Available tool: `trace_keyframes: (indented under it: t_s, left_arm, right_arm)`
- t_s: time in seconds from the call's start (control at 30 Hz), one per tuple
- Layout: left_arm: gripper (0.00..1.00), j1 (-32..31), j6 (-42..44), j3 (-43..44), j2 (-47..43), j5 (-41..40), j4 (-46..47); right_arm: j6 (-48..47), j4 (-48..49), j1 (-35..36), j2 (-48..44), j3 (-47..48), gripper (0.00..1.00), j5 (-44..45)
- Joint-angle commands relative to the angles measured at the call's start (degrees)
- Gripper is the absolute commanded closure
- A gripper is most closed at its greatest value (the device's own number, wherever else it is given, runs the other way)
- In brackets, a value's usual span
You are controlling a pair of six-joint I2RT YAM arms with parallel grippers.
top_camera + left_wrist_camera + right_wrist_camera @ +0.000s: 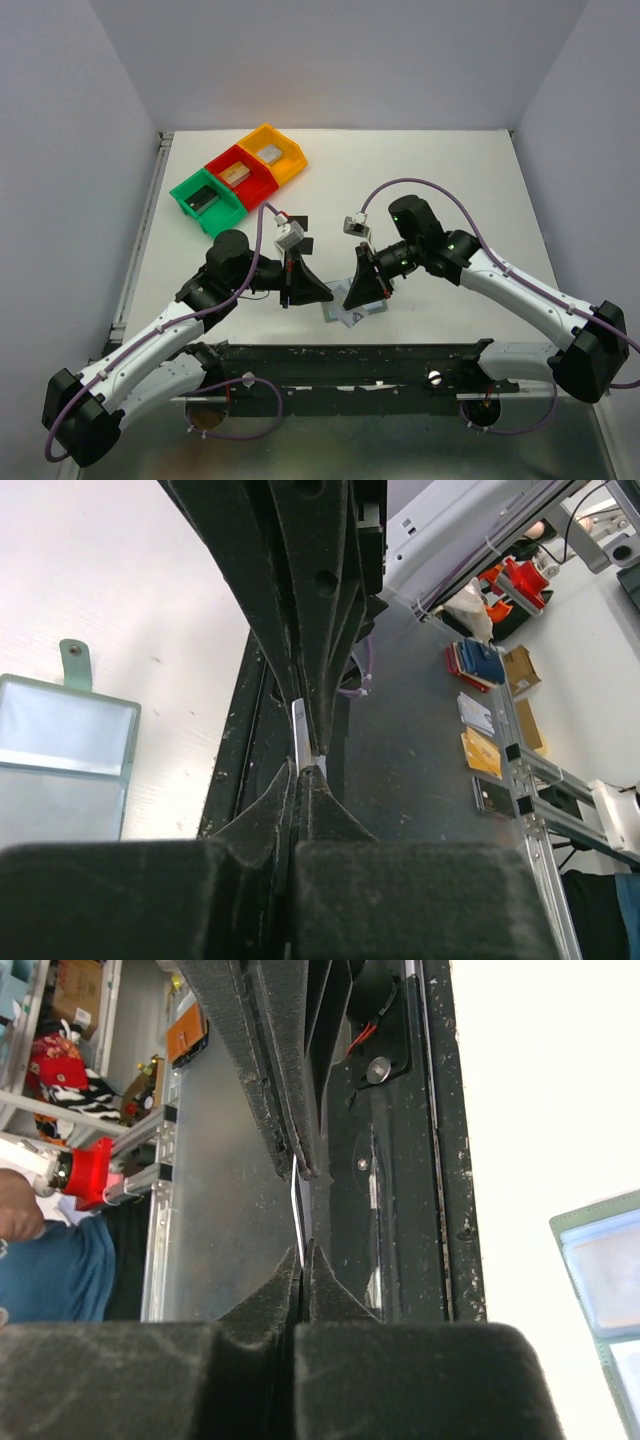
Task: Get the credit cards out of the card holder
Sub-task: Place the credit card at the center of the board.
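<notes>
The left pincer [303, 283] is pressed together on a thin pale card [303, 736], held edge-on between its pads. The holder [358, 313] lies open and flat at lower centre of the top view, just right of that pincer. In the left wrist view it sits at the left edge, its tab [73, 663] pointing up. The right pincer [362, 288] is also pressed together, right above the holder. A thin pale sliver shows in its gap, and I cannot tell what it is. The counter [450, 180] is white, with a black rail [350, 360] along its bottom edge. Green, red and yellow bins [240, 175] stand at upper left. Plain pale walls close in the sides and back.
</notes>
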Motion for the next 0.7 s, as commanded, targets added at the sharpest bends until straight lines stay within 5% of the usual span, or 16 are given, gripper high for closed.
trace_keyframes:
  t_s: [0.0,0.1,0.17,0.4,0.67]
  left_arm:
    - [1.0,0.16,-1.49,-1.8,-0.72,1.56,4.41]
    - [1.0,0.16,-2.81,-3.3,-2.74,-0.89,6.53]
    - [1.0,0.51,-2.64,-3.74,-4.23,-5.27,5.39]
    - [1.0,6.39,-15.44,-13.56,-12.49,-25.92,15.56]
    - [1.0,7.19,-25.21,-22.62,-15.93,-35.09,35.15]
  right_arm:
    - [-0.09,-0.79,0.48,-0.62,1.89,0.84,1.91]
    - [2.45,0.44,0.3,-2.11,2.24,0.52,6.02]
    - [5.0,0.96,-0.57,-3.52,2.77,0.43,11.03]
    - [17.56,14.82,-8.04,-15.63,-5.29,0.33,28.78]
    - [32.6,36.11,-8.22,-17.77,-16.74,0.31,28.83]
